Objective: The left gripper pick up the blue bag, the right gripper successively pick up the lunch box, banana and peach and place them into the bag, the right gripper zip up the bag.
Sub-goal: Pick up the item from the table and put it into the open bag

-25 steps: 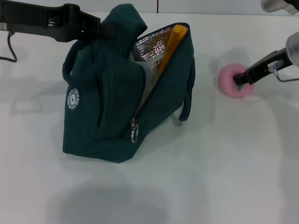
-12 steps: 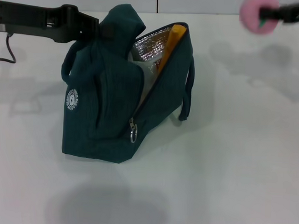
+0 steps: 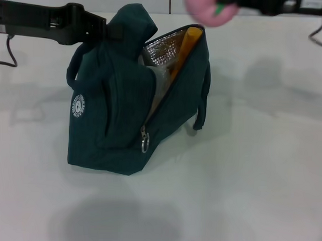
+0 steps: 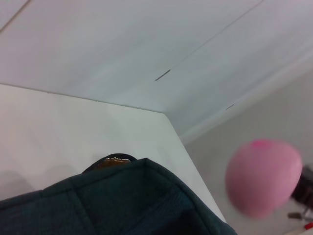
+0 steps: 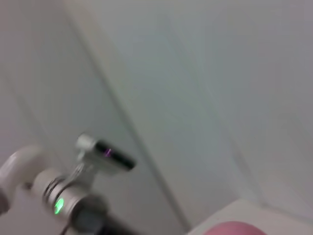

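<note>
I see a round white logo [image 3: 78, 106] on the blue bag [image 3: 123, 130], but its letters are too small to read.

The bag [image 3: 124, 103] stands on the table [image 3: 254, 171], its mouth open. The banana [image 3: 183, 47] leans inside the bag. The left gripper [image 3: 108, 31] holds the bag's top. Above the bag's right rim, the right gripper [image 3: 223, 3] carries the peach [image 3: 204, 8].

peach [image 3: 208, 9] carried leftward by right gripper [image 3: 224, 4], now above bag opening
</note>
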Robot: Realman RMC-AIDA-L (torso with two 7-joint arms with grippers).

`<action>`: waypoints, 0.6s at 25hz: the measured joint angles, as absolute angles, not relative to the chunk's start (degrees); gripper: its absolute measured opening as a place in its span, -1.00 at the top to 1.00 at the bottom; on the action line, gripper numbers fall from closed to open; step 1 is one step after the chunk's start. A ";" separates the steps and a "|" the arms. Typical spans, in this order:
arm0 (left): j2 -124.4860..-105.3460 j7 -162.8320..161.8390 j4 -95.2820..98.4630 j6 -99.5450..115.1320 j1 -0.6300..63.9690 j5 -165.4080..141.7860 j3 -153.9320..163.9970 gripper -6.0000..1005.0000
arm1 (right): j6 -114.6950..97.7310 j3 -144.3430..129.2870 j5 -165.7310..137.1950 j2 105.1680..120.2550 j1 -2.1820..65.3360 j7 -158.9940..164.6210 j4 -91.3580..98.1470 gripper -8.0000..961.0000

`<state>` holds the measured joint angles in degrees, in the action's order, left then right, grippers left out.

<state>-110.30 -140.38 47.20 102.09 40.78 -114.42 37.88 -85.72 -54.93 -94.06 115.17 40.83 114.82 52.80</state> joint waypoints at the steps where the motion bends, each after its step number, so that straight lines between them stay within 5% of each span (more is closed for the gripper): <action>1: -110.30 -140.41 47.20 101.99 40.78 -114.42 37.86 0.83 | -85.71 -56.53 -94.15 115.20 41.75 114.73 51.73 0.84; 15: -110.32 -140.34 47.11 101.42 40.61 -114.35 37.00 0.82 | -82.35 -66.55 -96.12 115.31 44.85 114.53 47.33 0.86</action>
<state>-110.32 -140.34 47.11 101.42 40.60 -114.35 37.00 -82.35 -66.56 -96.12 115.31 44.85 114.53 47.33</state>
